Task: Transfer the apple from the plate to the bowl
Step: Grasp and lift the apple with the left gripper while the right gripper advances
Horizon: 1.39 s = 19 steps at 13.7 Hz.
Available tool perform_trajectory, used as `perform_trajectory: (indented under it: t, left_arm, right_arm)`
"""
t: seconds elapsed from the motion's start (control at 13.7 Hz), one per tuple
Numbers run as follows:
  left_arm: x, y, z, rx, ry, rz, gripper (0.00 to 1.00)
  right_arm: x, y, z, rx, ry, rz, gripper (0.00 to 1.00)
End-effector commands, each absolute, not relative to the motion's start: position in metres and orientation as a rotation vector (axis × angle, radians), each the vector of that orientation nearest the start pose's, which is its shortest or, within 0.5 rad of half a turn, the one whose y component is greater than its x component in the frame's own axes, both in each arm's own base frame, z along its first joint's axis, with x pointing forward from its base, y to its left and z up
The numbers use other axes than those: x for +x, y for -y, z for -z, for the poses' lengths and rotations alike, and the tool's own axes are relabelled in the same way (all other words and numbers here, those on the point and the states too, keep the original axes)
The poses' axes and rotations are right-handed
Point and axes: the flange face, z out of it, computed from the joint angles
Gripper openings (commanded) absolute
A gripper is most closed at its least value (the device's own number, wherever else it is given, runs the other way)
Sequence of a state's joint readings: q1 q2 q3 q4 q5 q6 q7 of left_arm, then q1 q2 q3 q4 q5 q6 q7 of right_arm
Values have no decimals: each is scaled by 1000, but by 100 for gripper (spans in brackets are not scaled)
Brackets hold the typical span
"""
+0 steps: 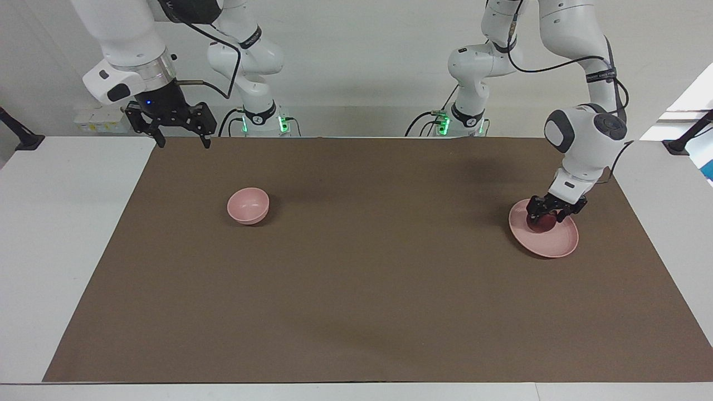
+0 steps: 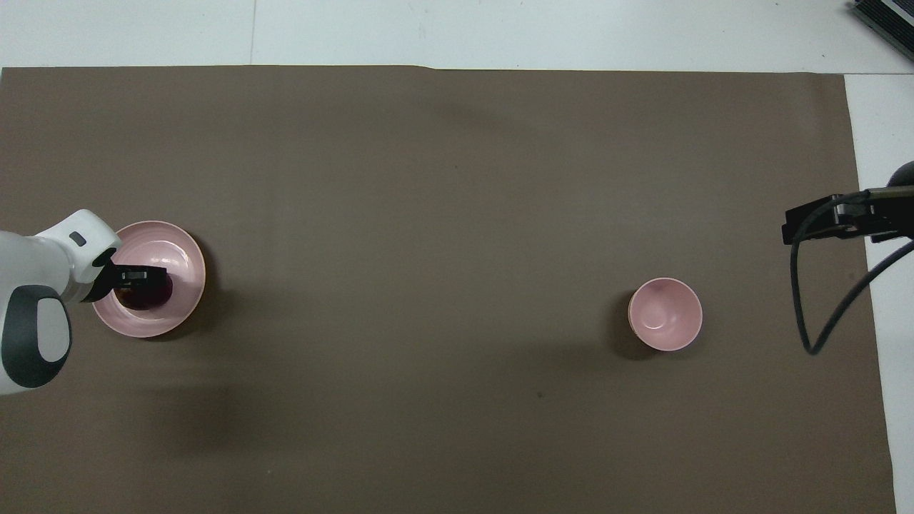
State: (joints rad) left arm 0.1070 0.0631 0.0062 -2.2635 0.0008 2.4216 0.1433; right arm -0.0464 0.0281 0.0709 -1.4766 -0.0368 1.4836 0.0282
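Note:
The dark red apple [image 1: 541, 225] lies on the pale pink plate [image 1: 557, 242] toward the left arm's end of the table. My left gripper [image 1: 548, 215] is down at the plate, right over and around the apple. In the overhead view the left gripper [image 2: 143, 280] partly covers the apple [image 2: 151, 295] on the plate [image 2: 178, 250]. The small deep pink bowl [image 1: 248, 205] stands empty toward the right arm's end; it also shows in the overhead view [image 2: 665, 314]. My right gripper [image 1: 184, 142] is open and empty, raised high over the bowl's end of the table, and waits.
A brown mat [image 1: 367, 289] covers the table between plate and bowl, with nothing else on it. White table margins [image 1: 50, 250] lie at both ends. A black cable [image 2: 821, 314] hangs from the right arm near the bowl's end.

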Motion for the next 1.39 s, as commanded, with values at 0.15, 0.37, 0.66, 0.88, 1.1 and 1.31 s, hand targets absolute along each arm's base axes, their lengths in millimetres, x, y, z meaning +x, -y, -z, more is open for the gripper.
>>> perform_trajectory:
  t: [0.15,0.37,0.66,0.88,1.1,1.31]
  left_arm:
    - [529,-64,-342,-3121,-61,156,0]
    - [537,-62,-363,-3112,-58,220,0]
    - [544,-29,-401,-3120,-126,247,0]
    - [554,26,-417,-3256,-46,280,0]
    - [554,83,-422,-3402,-25,306,0]
    - [550,139,-432,-3608,141,396,0]
  right_arm:
    - [547,-6,-647,-3159,27,-51,100]
    - [536,-17,-636,-3142,58,-63,100]
    - [535,-57,-605,-3081,-130,-93,100]
    - [546,-99,-575,-2964,-382,-217,100]
    - [552,-131,-554,-2851,-561,-325,100]
    - [562,-167,-529,-2691,-800,-445,100]
